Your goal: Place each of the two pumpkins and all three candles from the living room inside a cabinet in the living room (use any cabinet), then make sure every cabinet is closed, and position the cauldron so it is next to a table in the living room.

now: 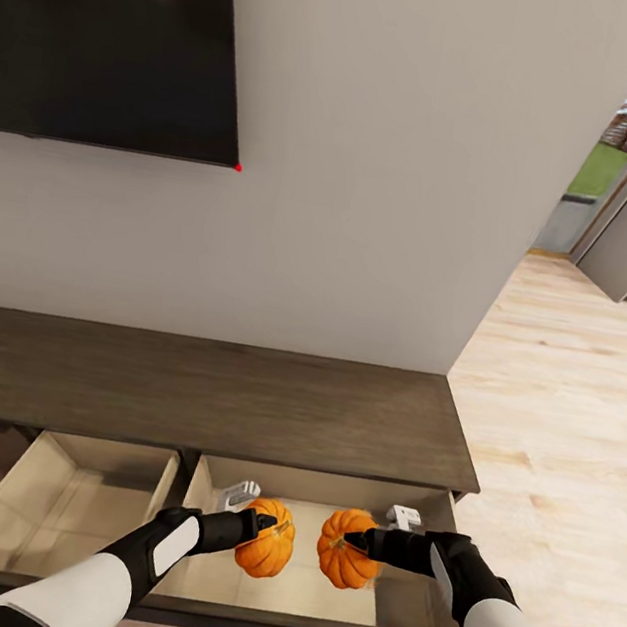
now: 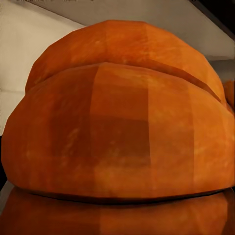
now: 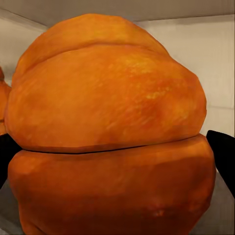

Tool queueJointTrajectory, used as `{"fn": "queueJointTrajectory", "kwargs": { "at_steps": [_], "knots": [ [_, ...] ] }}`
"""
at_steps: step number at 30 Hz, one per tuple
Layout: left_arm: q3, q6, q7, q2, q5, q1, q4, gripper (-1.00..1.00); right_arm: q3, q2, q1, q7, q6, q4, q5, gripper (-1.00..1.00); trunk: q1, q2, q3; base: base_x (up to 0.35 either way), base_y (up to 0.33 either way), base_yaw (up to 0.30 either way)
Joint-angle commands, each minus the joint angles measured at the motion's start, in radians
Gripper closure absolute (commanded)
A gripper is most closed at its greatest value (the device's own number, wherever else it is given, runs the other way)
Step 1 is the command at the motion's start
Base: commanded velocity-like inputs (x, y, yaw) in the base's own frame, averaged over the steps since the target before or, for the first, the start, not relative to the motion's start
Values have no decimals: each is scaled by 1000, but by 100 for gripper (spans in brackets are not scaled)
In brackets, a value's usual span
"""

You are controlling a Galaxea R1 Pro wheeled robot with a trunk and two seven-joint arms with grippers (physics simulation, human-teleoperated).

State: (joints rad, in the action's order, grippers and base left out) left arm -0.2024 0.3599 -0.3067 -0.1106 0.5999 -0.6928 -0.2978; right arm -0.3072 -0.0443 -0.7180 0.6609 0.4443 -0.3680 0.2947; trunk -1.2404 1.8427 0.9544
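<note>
Each hand grasps a pumpkin over the cabinet's (image 1: 210,393) open right-hand drawer (image 1: 306,586); the left hand (image 1: 265,526) holds the left pumpkin (image 1: 267,553), the right hand (image 1: 358,540) the right pumpkin (image 1: 345,551). Both hang side by side, over its middle; release looks straight down.

The cabinet (image 1: 210,393), a long dark-brown unit, is standing against the wall with two pale-lined drawers pulled open. The left drawer (image 1: 60,506) is lying bare; the right drawer (image 1: 398,610), at the cabinet's right end, is containing two pumpkins (image 1: 268,539) side by side.
</note>
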Motion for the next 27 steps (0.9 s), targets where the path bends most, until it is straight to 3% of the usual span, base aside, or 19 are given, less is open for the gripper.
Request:
{"fn": "queueJointTrajectory", "kwargs": {
  "at_steps": [1, 6, 10, 14, 22, 27],
  "knots": [
    [-3, 5, 1, 0, 6, 0, -5, 100, -9, 10, -1, 5, 2, -3, 17, 100, 0, 0, 2, 0, 0, 0],
    [-3, 16, 5, -1, 6, -10, -11, 100, -12, 25, -15, 1, 2, -8, 15, 100, -11, 21, 20, 0, 0, 0],
    [-3, 21, 14, 0, 1, -24, -11, 100, -13, 26, -25, -50, 2, -9, 5, 100, -27, 49, 39, 0, 0, 0],
    [-4, 24, 50, -7, 4, -42, -11, 100, -13, 26, -32, -74, 2, -10, 2, 100, -27, 49, 45, 0, 0, 0],
    [-7, 29, 58, -4, 2, -78, -12, 100, -15, 24, -44, -81, 3, -18, 2, 100, -27, 49, 58, 0, 0, 0],
    [-12, 40, 63, -6, -4, -87, -9, 100, -15, 23, -59, -82, 4, -18, 3, 100, -46, 84, 82, 0, 0, 0]
  ]
}}
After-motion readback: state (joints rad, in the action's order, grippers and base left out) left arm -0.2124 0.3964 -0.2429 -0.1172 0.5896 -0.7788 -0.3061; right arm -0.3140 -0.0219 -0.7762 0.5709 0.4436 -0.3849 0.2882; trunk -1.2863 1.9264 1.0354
